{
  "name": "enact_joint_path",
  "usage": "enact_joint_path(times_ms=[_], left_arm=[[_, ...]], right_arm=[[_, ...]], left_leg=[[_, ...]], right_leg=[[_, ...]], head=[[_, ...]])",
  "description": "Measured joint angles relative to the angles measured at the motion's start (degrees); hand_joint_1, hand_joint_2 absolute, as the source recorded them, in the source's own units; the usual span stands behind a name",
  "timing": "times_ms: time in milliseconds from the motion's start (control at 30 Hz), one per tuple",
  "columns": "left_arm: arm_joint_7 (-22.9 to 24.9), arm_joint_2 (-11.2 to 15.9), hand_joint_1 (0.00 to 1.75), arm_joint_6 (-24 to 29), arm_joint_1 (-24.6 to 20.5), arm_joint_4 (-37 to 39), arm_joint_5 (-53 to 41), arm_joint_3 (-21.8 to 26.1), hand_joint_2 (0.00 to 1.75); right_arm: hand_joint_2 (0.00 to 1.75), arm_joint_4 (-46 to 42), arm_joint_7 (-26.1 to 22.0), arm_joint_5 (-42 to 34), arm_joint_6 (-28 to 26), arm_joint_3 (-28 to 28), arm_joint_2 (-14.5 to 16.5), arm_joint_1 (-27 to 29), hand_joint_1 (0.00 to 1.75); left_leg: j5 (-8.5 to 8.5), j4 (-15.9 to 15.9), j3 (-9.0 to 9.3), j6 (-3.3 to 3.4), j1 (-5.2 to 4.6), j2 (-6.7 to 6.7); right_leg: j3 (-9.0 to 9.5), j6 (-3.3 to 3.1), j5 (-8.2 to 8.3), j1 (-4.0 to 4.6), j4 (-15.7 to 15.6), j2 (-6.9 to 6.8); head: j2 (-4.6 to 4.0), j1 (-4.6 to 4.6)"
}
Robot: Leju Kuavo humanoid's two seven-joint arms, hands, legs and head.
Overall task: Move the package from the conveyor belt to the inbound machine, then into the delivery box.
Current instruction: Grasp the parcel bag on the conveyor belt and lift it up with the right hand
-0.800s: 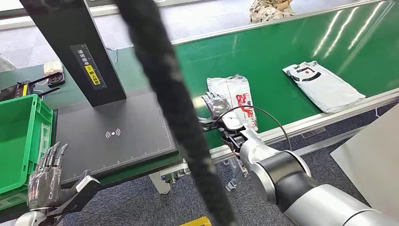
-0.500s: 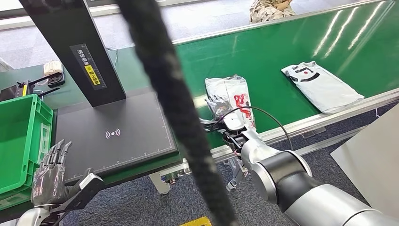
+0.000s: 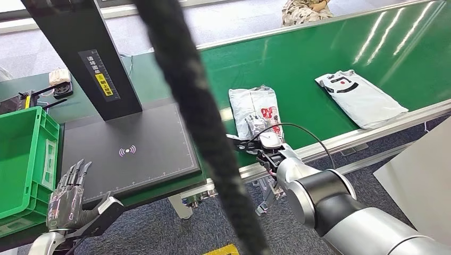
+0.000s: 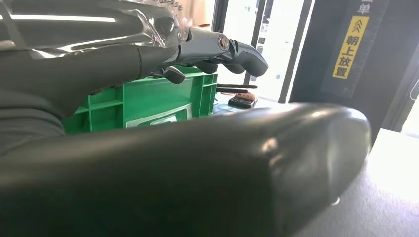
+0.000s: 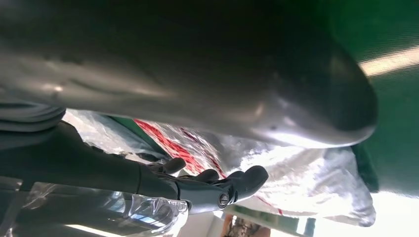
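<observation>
Two plastic-wrapped packages lie on the green conveyor belt (image 3: 319,53); the nearer package (image 3: 255,106) sits under the right hand (image 3: 256,129), fingers spread, gripping nothing. Left hand (image 3: 66,199) hangs open beside the green crate (image 3: 21,154).

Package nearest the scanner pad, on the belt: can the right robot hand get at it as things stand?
Probably yes. The right robot hand is already over the near end of the package, fingers spread beside the wrapping, nothing between them. A firm hold cannot be confirmed.
</observation>
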Motion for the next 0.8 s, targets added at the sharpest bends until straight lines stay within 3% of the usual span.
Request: enact_joint_path(times_ms=[300, 567, 800], left_arm=[[0.0, 0.1, 0.00, 0.3, 0.0, 0.6, 0.4, -0.3, 0.00], [0.0, 0.1, 0.00, 0.3, 0.7, 0.3, 0.7, -0.5, 0.00], [0.2, 0.1, 0.00, 0.3, 1.0, 0.2, 0.7, -0.9, 0.00]], right_arm=[[0.00, 1.0, 0.8, 0.3, 1.1, -0.2, -0.1, 0.2, 0.00], [0.00, 1.4, 4.2, 4.5, 6.5, 0.2, 0.4, 0.3, 0.00], [0.00, 1.4, 4.9, 5.3, 7.5, 1.0, 0.8, 0.3, 0.00]], left_leg=[[0.00, 0.0, 0.00, 0.00, 0.00, 0.00], [0.00, 0.0, -0.01, 0.00, 0.00, -0.01], [0.00, 0.0, 0.00, 0.00, 0.00, -0.01]], right_leg=[[0.01, 0.00, 0.00, 0.00, 0.0, 0.00], [0.02, 0.00, 0.00, 0.00, 0.0, -0.02], [0.04, 0.00, 0.00, 0.00, 0.0, -0.03]], head=[[0.00, 0.00], [0.00, 0.00], [0.00, 0.00]])
